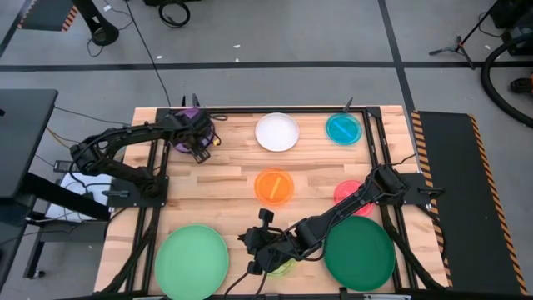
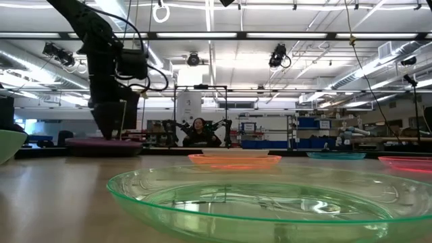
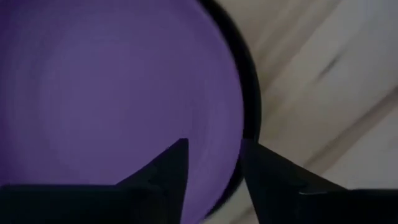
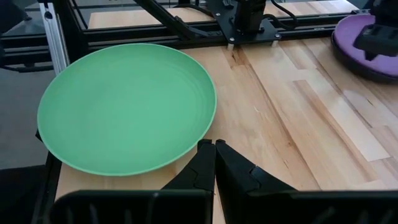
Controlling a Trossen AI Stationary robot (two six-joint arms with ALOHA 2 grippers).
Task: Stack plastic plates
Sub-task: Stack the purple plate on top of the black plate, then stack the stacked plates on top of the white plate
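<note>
The left end effector (image 3: 214,180), fingers parted, straddles the rim of the purple plate (image 3: 112,93) resting on the black plate (image 3: 252,112) at the counter's (image 1: 233,175) far-left corner. A clean release means lifting straight up. The right end effector (image 4: 214,163) waits pressed together by the light green plate (image 4: 127,106).

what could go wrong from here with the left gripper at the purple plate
The left gripper straddles the rim of the purple plate, which sits on the black plate. If it lifts off carelessly, a finger may catch the rim and drag the purple plate off centre. The right gripper waits shut near the lime plate, between the light green plate and the dark green plate; a wide swing could nudge one.
</note>
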